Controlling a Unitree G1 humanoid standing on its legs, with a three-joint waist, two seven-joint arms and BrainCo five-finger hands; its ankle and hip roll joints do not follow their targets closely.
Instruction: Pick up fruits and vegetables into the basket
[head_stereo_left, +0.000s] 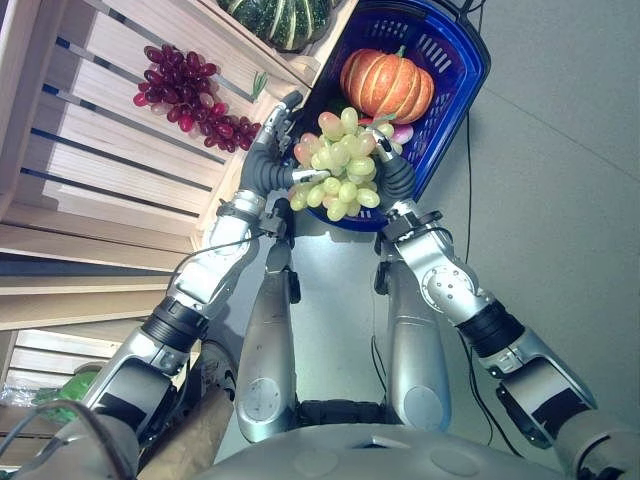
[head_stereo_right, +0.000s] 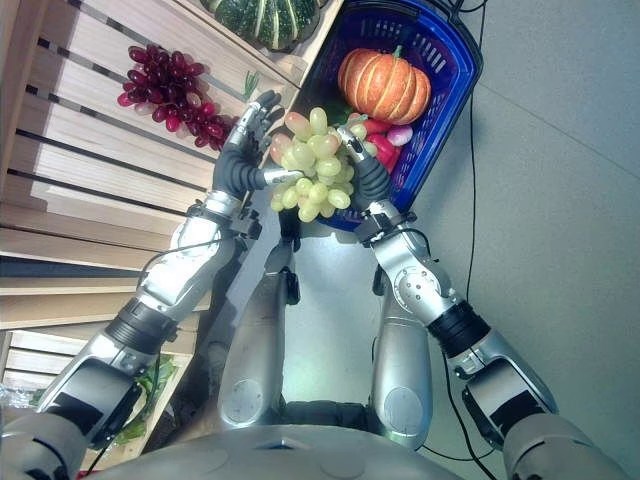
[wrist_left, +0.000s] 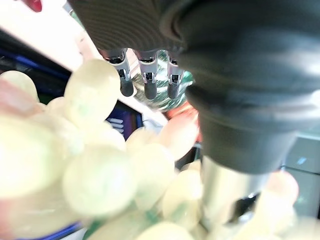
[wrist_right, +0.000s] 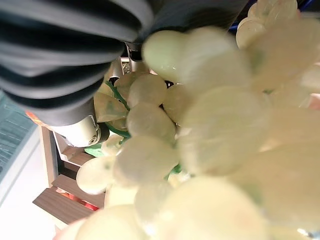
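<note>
One green grape bunch (head_stereo_left: 335, 165), one red grape bunch (head_stereo_left: 190, 95), one orange pumpkin (head_stereo_left: 387, 85), one green squash (head_stereo_left: 280, 18), one blue basket (head_stereo_left: 455, 60), two robot hands.

Bright, even light; wrist close-ups blurred

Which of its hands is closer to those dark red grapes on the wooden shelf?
Left. The left hand is right beside the red grapes; the right hand sits across the green grapes, by the blue basket.

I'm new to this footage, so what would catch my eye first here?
A bunch of green grapes held up between the left hand and the right hand, at the near edge of the blue basket. An orange pumpkin lies inside it; red grapes rest on the wooden shelf.
</note>
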